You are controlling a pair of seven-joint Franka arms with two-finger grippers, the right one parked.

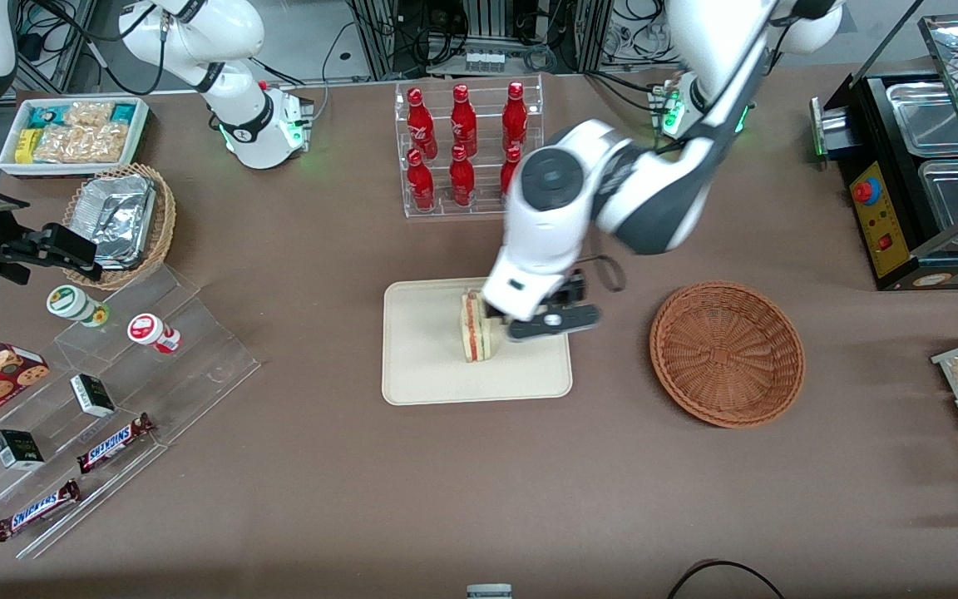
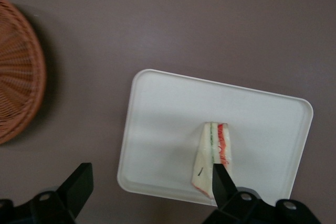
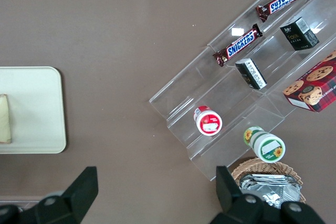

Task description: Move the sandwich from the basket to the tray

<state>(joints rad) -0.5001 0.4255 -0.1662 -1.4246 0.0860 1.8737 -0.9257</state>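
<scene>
I am seeing the sandwich (image 1: 474,326) standing on edge on the tray (image 1: 421,366), filling stripe upward. My hand (image 2: 149,182) is hovering well above it with fingers (image 2: 223,182) spread wide, gripping nothing; one fingertip seems to be right at the sandwich's edge in my wrist view, though it is not touching. The basket (image 1: 727,353) is sitting empty on the worktop (image 1: 321,482) beside the tray.

Mock snack-shop counter in a robot lab, brown surface (image 1: 321,499) with red bottles (image 1: 462,150) in a clear rack, candy bars (image 1: 113,443) on acrylic steps, hot-food warmer (image 1: 928,183), end effector (image 1: 520,320) over the tray (image 1: 421,366), cabling and equipment racks at the surface's edge
</scene>
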